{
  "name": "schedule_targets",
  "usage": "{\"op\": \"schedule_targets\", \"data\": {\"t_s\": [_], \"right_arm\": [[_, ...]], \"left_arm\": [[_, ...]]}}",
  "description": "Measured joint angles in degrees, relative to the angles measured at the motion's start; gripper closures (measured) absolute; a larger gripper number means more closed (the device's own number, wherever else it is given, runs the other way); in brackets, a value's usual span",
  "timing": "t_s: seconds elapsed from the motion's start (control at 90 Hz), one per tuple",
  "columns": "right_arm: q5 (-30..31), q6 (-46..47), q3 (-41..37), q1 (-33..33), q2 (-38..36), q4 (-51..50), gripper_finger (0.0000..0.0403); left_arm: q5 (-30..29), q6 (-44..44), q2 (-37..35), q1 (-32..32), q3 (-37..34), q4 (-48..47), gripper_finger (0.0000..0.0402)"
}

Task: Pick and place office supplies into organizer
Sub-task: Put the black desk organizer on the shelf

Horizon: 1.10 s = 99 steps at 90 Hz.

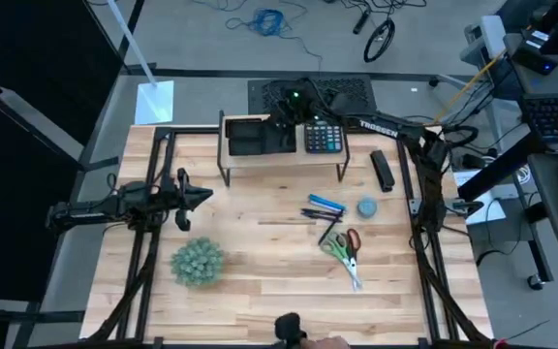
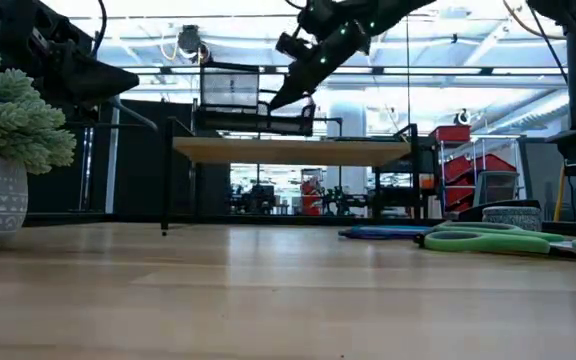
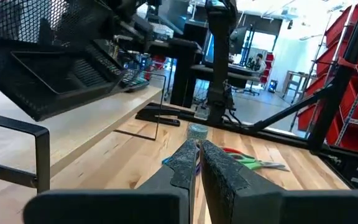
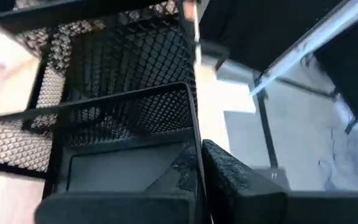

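The black mesh organizer [image 1: 248, 136] is on top of the wooden riser shelf [image 1: 279, 158] at the table's far side. My right gripper [image 1: 285, 123] reaches over it from the right and is shut on its wall. Blue pens [image 1: 325, 206], a dark pen [image 1: 327, 233] and the green-handled and red-handled scissors [image 1: 343, 248] lie flat on the table right of centre. My left gripper [image 1: 204, 197] hovers shut over the table's left part, holding nothing. My right gripper has one finger [image 4: 174, 175] inside the organizer and the other outside. The top rim of a mesh wall [image 4: 196, 134] stands between them, near the organizer's right end. The fingers come slanting down from the right. Whether the organizer's base is clear of the riser I cannot tell.
A black calculator [image 1: 324, 137] sits on the riser right of the organizer. A black stapler [image 1: 384, 171] and a small tape roll [image 1: 367, 206] lie near the pens. A fuzzy green plant [image 1: 198, 262] in a pot stands at the near left.
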Motion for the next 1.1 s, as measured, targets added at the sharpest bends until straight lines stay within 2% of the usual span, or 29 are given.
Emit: {"op": "schedule_targets", "data": {"t_s": [0.267, 0.822, 1.1], "right_arm": [[-0.5, 3.2, 0.0, -2.7, 2.0, -0.9, 0.0403], [0.3, -4.7, 0.0, -2.9, 2.1, 2.6, 0.0402], [1.7, -5.4, 0.0, -2.9, 2.6, 2.8, 0.036]], "left_arm": [[-0.4, 0.0, 0.0, 0.0, 0.0, -0.1, 0.0391], [-0.4, 0.0, 0.0, 0.0, 0.0, -0.2, 0.0391], [-0.4, 0.0, 0.0, 0.0, 0.0, -0.2, 0.0391]]}}
